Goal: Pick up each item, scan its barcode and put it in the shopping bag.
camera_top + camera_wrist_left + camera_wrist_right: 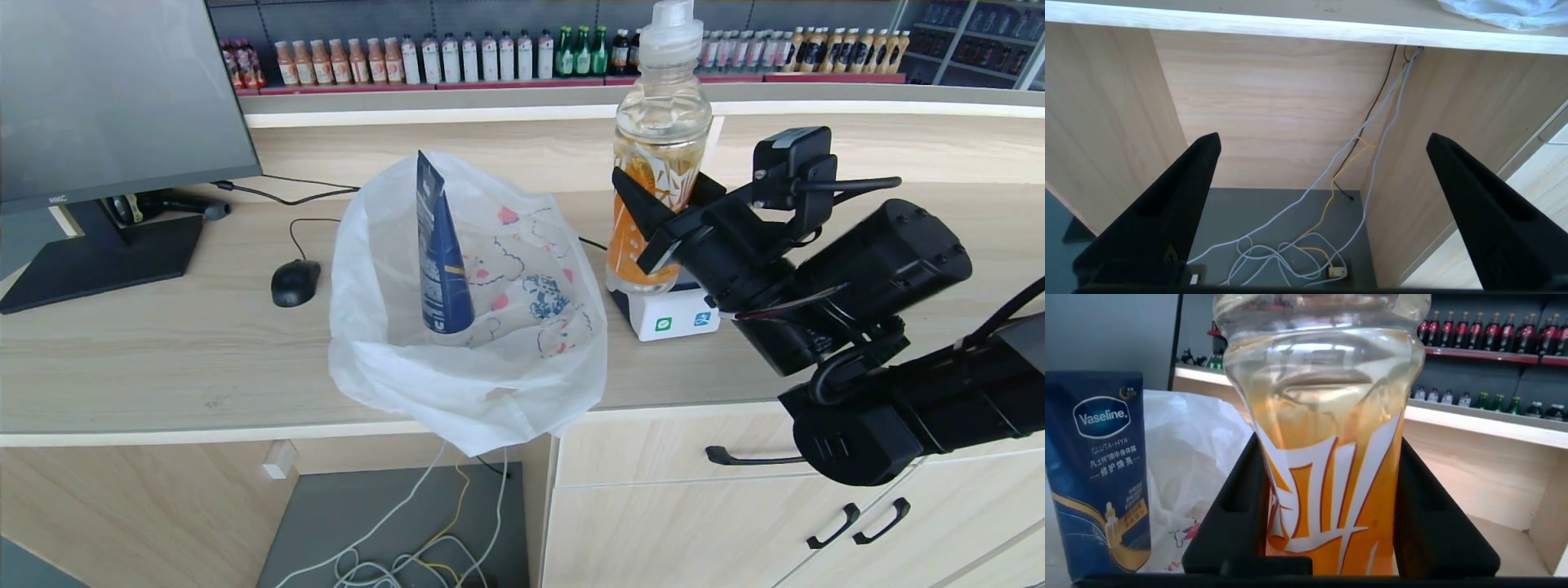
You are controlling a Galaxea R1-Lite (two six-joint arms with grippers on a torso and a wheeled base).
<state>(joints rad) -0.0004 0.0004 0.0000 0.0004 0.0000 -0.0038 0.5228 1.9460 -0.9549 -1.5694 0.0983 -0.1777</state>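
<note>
Bottle with orange label and white cap, pale liquid inside, upright, clamped low on its body by the right claw. Its base sits just over, maybe touching, the small white scanner box on the counter; contact can't be told. In the right wrist view the bottle stands between the two black fingers, both pressed to its sides.

Shopping bag, white plastic with a printed pattern, stands open on the counter just left of the scanner, its front edge hanging over the counter lip. Blue tube stands in the bag cap down, tapered end up, leaning slightly.

Left claw is spread wide and holds nothing, at about counter level facing the open knee space with loose cables on the floor.

Black mouse lies on the counter left of the bag; monitor on its stand at far left. Shelf of drink bottles runs along the back wall. Drawers with black handles sit under the counter on the right.
</note>
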